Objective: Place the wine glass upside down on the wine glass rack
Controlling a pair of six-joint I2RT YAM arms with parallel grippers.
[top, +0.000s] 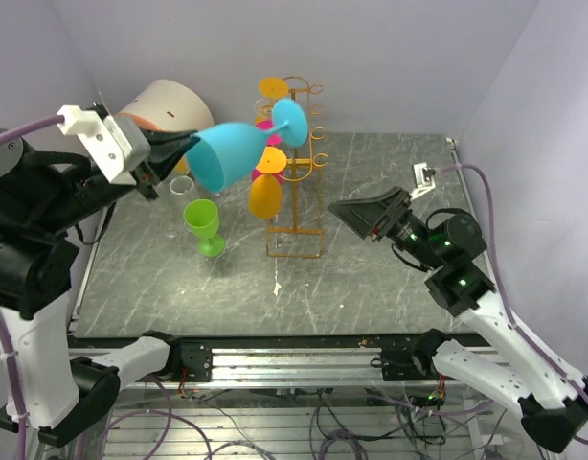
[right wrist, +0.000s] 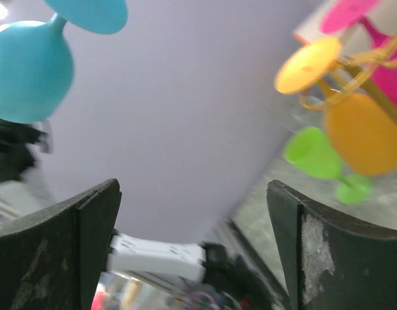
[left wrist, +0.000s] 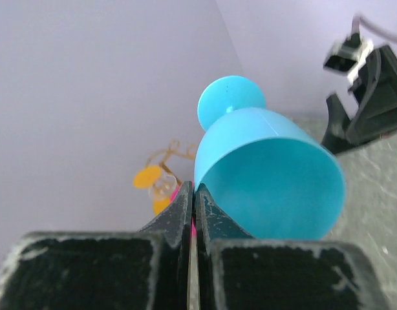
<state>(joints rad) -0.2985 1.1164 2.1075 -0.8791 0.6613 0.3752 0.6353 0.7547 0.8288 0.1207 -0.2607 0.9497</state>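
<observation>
A blue wine glass (top: 227, 153) hangs in the air on its side, with its foot pointing at the wine glass rack (top: 304, 206). My left gripper (top: 184, 149) is shut on the rim of the bowl. In the left wrist view the gripper (left wrist: 194, 190) pinches the glass (left wrist: 269, 174) at its edge. The orange-yellow wire rack holds an orange glass (top: 265, 196) and a pink glass (top: 268, 129) upside down. My right gripper (top: 356, 216) stands open to the right of the rack, holding nothing. Its wrist view shows the blue glass (right wrist: 27, 71) at upper left.
A green glass (top: 204, 225) stands upright on the dark table left of the rack. A pale cylinder (top: 165, 105) lies at the back left behind my left gripper. A clear glass stands near it. Lilac walls close the back and both sides.
</observation>
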